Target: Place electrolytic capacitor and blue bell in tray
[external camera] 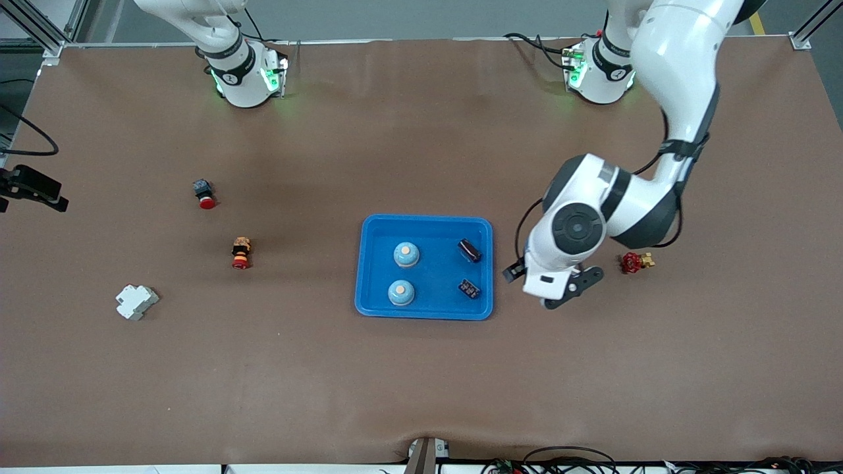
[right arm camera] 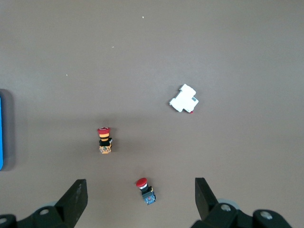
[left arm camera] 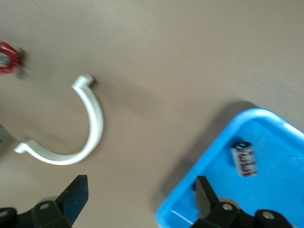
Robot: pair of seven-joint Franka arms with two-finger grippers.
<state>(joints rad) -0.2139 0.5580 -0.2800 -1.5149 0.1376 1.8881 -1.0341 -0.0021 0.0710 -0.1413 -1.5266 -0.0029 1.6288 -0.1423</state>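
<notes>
bright blue shallow tray (external camera: 425, 224), rounded corners

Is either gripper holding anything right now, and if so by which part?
Nothing is held. The left gripper hangs open over the table beside the tray; the right gripper is open too, empty.

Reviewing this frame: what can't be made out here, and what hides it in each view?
- White curved clip: shows in the left wrist view only; the left arm covers it in the front view.
- Right gripper: cut by the front view's left edge.
- Capacitor markings: too small.
- Tray: cut by the right wrist view's edge.
</notes>
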